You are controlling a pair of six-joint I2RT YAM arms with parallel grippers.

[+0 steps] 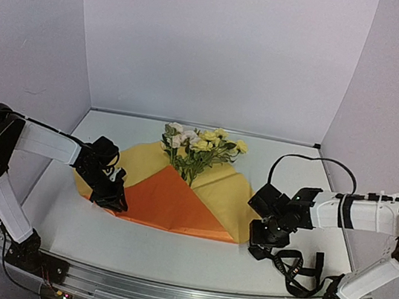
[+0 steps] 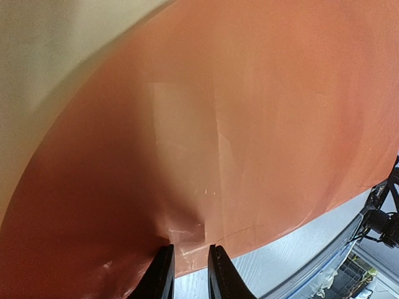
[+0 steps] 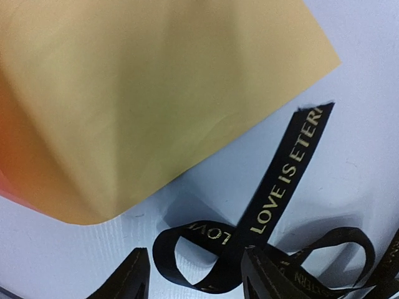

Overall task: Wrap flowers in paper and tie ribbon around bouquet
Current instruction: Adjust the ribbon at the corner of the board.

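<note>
Nearly closed, the left hand [image 1: 112,197] pinches the paper's [image 1: 176,206] orange flap, apparently to fold it over the flowers [image 1: 199,143]; the right hand [image 1: 271,232] hangs half-open, empty, above the ribbon [image 3: 282,179].

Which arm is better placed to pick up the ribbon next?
Likely right: the right jaws stand open just over the ribbon; the left jaws are shut on the paper, far away.

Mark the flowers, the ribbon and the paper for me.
flowers [image 1: 205,139], top external view, on the blooms.
ribbon [image 3: 283,180], right wrist view, on the lettered straight strip.
paper [image 2: 249,124], left wrist view, on its orange face.
</note>
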